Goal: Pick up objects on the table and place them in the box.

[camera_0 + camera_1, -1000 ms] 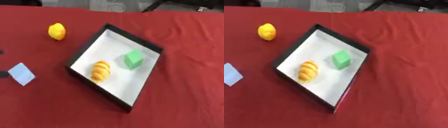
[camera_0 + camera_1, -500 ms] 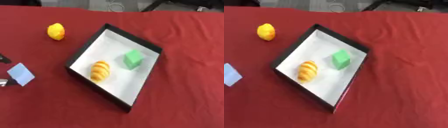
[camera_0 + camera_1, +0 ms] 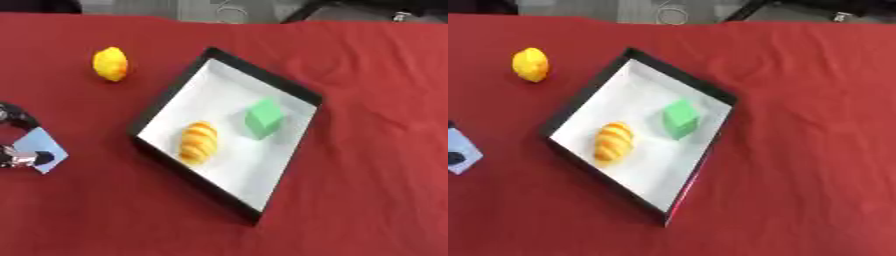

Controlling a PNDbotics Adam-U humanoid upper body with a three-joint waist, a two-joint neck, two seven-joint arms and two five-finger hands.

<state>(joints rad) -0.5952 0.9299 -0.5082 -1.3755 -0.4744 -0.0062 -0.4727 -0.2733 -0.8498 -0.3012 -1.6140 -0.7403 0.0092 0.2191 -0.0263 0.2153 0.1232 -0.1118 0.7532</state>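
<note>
A red-covered table (image 3: 376,100) holds a black-rimmed white box (image 3: 308,93) with 2 items inside — an orange croissant (image 3: 199,142) and, to its right, a green cube (image 3: 262,117). A yellow lemon (image 3: 110,63) lies far left of the box. At the left edge, the left hand's (image 3: 17,159) fingertips (image 3: 16,118) are open at a pale blue block (image 3: 37,145).
</note>
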